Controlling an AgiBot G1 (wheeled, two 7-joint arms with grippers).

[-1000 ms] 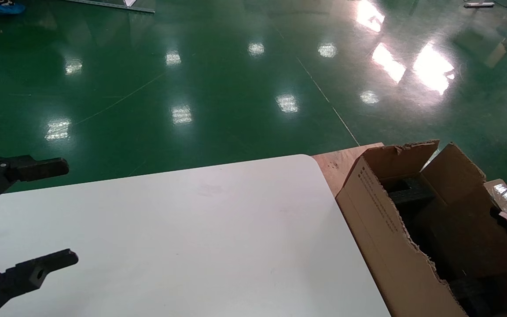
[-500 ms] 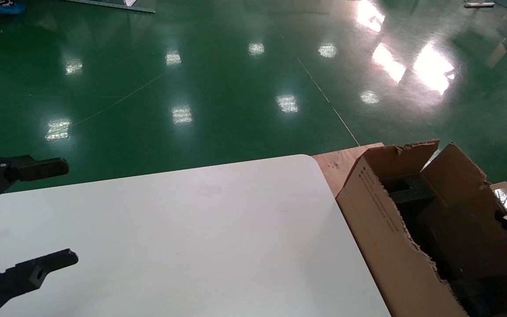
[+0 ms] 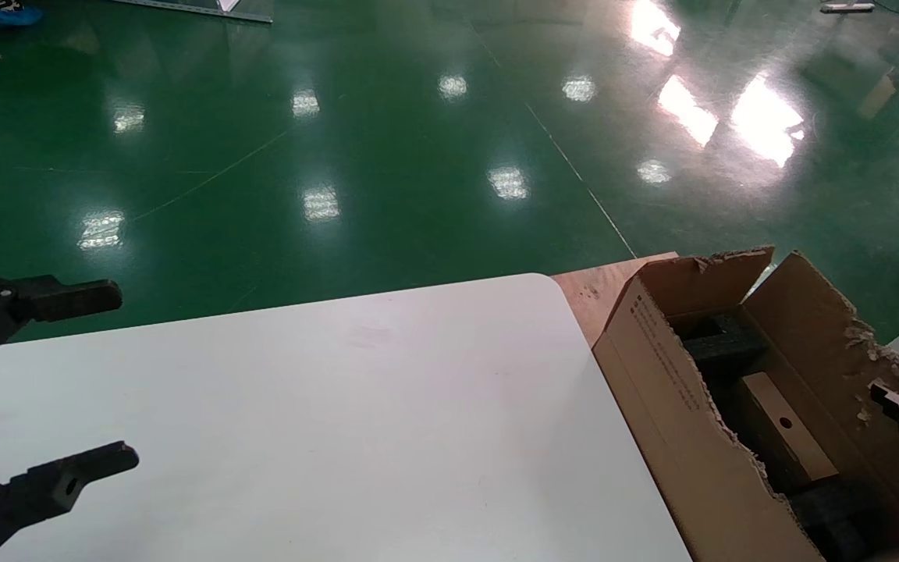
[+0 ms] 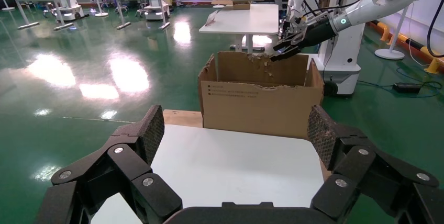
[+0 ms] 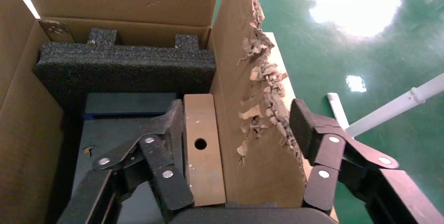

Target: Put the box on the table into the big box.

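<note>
Box (image 3: 783,435): lies inside the carton (image 3: 676,414), narrow holed face up, against the torn wall, black foam (image 5: 123,67) at its far end. Right hand (image 5: 238,130): released, holding nothing, straddling that wall above the box (one finger inside, one outside); the box's long axis runs away from it toward the foam. Left hand (image 3: 98,378): spread, idle over the counter (image 3: 356,421), well apart. Placement looks done.
</note>
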